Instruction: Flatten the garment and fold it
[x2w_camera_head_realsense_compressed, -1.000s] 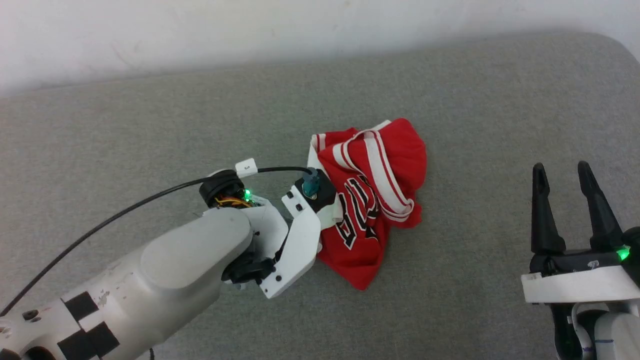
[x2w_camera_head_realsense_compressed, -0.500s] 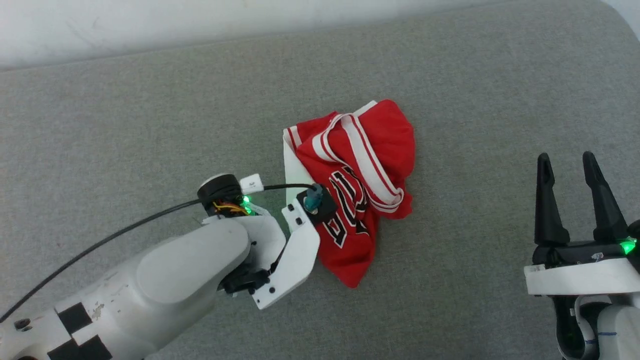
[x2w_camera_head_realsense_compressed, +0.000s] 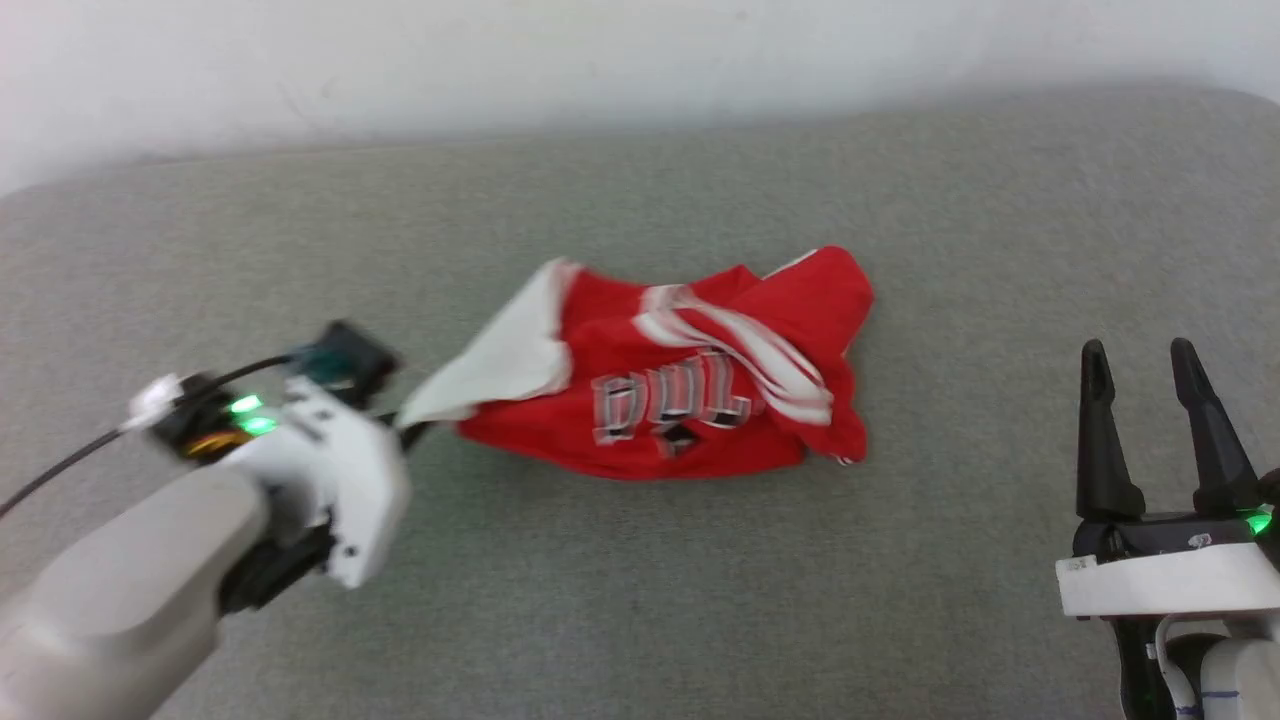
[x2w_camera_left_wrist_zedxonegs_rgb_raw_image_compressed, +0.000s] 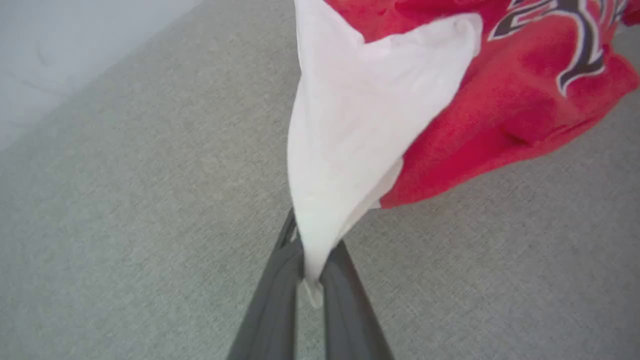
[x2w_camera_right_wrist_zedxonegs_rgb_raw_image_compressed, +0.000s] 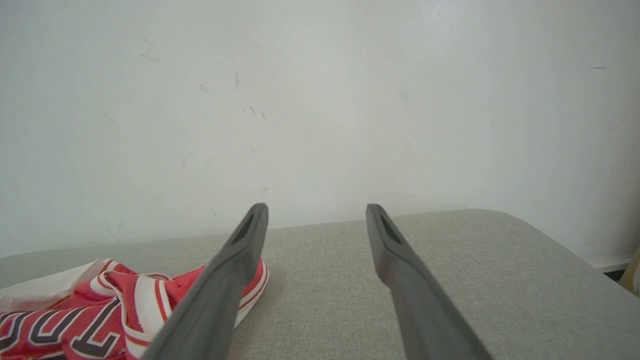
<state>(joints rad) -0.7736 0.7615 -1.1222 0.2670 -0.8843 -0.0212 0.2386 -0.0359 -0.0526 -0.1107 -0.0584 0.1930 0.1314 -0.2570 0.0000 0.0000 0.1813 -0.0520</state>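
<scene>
The garment (x2w_camera_head_realsense_compressed: 690, 400), a crumpled red jersey with black-and-white lettering and striped trim, lies mid-surface, stretched leftward. Its white sleeve (x2w_camera_head_realsense_compressed: 500, 365) is drawn out to a point toward my left gripper (x2w_camera_head_realsense_compressed: 412, 432), which is shut on the sleeve's tip. The left wrist view shows the sleeve (x2w_camera_left_wrist_zedxonegs_rgb_raw_image_compressed: 360, 150) pinched between my left gripper (x2w_camera_left_wrist_zedxonegs_rgb_raw_image_compressed: 312, 270), red cloth beyond it. My right gripper (x2w_camera_head_realsense_compressed: 1142, 362) stands open at the lower right, apart from the garment (x2w_camera_right_wrist_zedxonegs_rgb_raw_image_compressed: 100, 320), with nothing between its fingers (x2w_camera_right_wrist_zedxonegs_rgb_raw_image_compressed: 240, 250).
The grey fabric surface (x2w_camera_head_realsense_compressed: 640, 600) spreads on all sides of the garment. A white wall (x2w_camera_head_realsense_compressed: 600, 60) runs along its far edge, and the surface's rounded corner (x2w_camera_right_wrist_zedxonegs_rgb_raw_image_compressed: 525, 235) lies at the right.
My left arm has pulled left with the white sleeve in its grip, dragging the bunched garment out wider and lower. The head camera shifted. My right gripper stays open.
</scene>
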